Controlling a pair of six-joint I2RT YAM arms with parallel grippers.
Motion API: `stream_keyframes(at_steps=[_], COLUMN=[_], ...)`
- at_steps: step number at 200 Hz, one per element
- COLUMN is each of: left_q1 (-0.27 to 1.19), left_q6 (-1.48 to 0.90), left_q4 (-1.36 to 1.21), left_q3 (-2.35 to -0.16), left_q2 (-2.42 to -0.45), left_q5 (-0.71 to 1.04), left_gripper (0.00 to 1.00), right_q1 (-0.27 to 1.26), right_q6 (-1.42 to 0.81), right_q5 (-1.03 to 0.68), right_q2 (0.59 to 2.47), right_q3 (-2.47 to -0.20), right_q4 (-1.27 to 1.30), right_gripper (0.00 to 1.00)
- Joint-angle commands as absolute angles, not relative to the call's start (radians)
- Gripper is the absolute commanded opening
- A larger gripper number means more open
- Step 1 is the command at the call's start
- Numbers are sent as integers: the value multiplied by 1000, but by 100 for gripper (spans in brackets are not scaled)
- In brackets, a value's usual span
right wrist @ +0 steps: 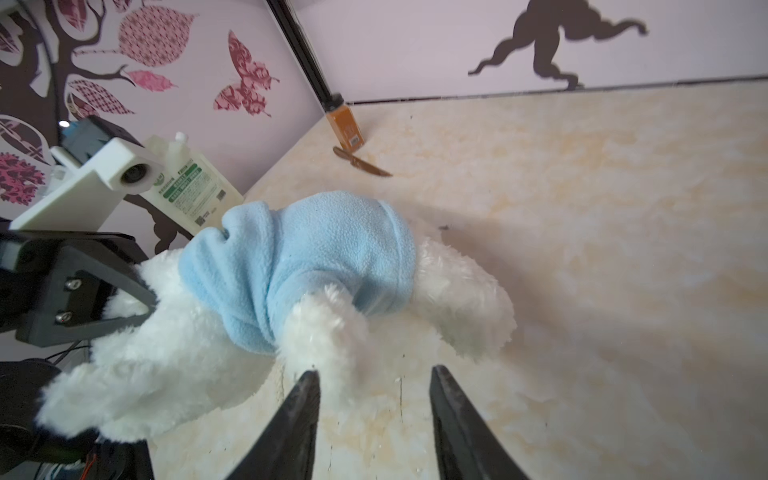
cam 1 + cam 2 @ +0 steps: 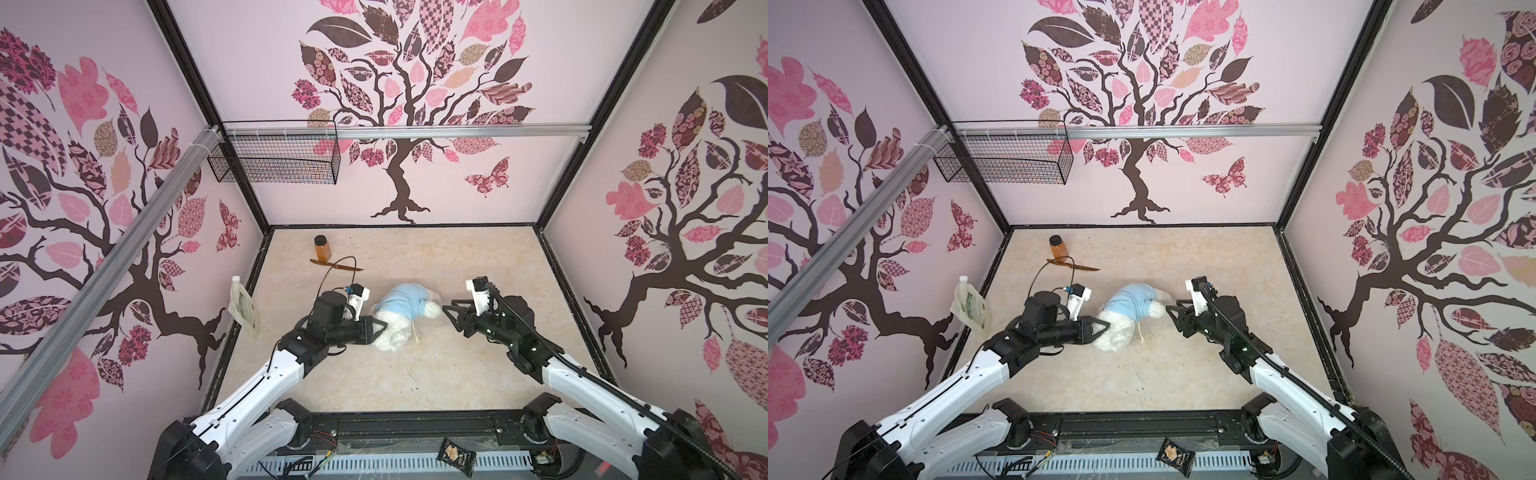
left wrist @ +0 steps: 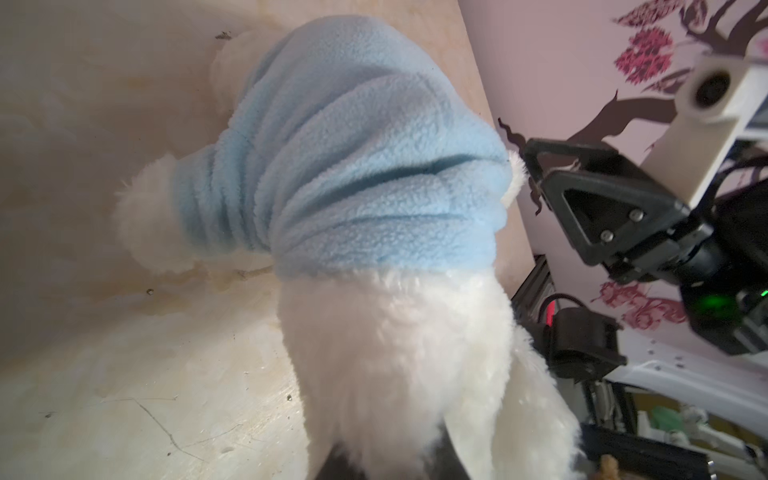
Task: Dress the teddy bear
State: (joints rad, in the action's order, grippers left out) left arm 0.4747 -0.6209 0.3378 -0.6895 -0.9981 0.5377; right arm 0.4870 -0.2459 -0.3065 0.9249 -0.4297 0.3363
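Beige marbled counter under pink tree-print walls. Left jaws grip the teddy bear; right jaws gape beside it.

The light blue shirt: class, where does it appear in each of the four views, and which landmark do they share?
Top view: the light blue shirt sits mid-table on the teddy bear.
Top view: shirt mid-table, same place.
Left wrist: shirt close up, filling the middle.
Right wrist: shirt in the middle of the picture.
Shared landmark: the bear's white fur sticking out of it.
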Motion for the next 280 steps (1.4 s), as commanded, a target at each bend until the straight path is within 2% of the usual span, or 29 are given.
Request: stream_keyframes(at_steps=[1,17,31,45,61,88,119,129,137,156,166,179,196,227,252,280], left_q1=[387,351,348,348,348,369,443,462,473,472,472,470,469,472,492,530], left_q6=[-745,-845,-831,-725,-633,-619,-614,-614,-618,-629,-622,-584,-485,-250,-19,269], left_q4=[433,358,400,550,684,698,692,686,676,638,622,606,618,594,464,366], left_q3=[-799,-805,-849,-924,-985,-998,-1006,-1005,-1004,-1005,-1012,-1024,-1048,-1045,-947,-843], left_q2=[-1024,-1029,-1044,-1074,-1105,-1118,-1143,-1155,-1164,-1181,-1186,-1189,-1174,-1052,-902,-769], left_q5=[754,842,865,847,811,806,791,791,796,811,803,776,671,380,347,413], left_gripper=[0,0,0,0,0,0,0,0,0,0,9,25,44,75,87,90], right_q1=[485,485,488,496,507,526,531,531,533,533,533,531,522,454,405,402], right_q6=[-218,-222,-204,-180,-176,-184,-217,-230,-242,-291,-312,-356,-442,-609,-726,-755], right_q5=[-309,-346,-376,-388,-384,-374,-450,-490,-524,-556,-547,-542,-553,-662,-750,-767], right_q2=[918,923,908,894,909,981,1088,1125,1153,1197,1204,1197,1173,1180,1193,1213], right_q3=[-397,-396,-392,-390,-390,-400,-412,-423,-438,-462,-466,-455,-447,-483,-473,-493], right_q4=[438,445,462,479,502,545,671,698,700,647,594,565,536,436,477,472], right_gripper=[49,51,55,62,65,71,74,72,66,36,22,10,0,0,0,0])
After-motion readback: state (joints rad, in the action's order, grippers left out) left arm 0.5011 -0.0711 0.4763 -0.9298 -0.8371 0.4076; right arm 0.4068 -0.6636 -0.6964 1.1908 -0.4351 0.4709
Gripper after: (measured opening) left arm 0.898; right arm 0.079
